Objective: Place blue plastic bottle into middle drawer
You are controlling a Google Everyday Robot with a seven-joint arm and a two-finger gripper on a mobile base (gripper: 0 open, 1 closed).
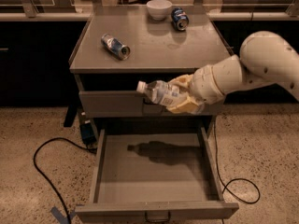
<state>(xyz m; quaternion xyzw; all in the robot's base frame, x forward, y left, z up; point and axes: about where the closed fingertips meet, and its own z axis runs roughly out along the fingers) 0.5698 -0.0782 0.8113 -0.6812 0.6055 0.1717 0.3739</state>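
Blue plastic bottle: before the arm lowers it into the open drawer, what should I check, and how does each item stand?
1. Grip: gripper shut on the blue plastic bottle, held sideways, cap toward the picture's left: ok.
2. Middle drawer pulled out: ok.
3. Drawer floor: only the bottle's shadow shows on it: ok.
4. Bottle over the opening: its shadow lands inside the drawer: ok.
5. Upper drawer shut, out of the way: ok.
6. Height above the drawer floor: cannot tell.
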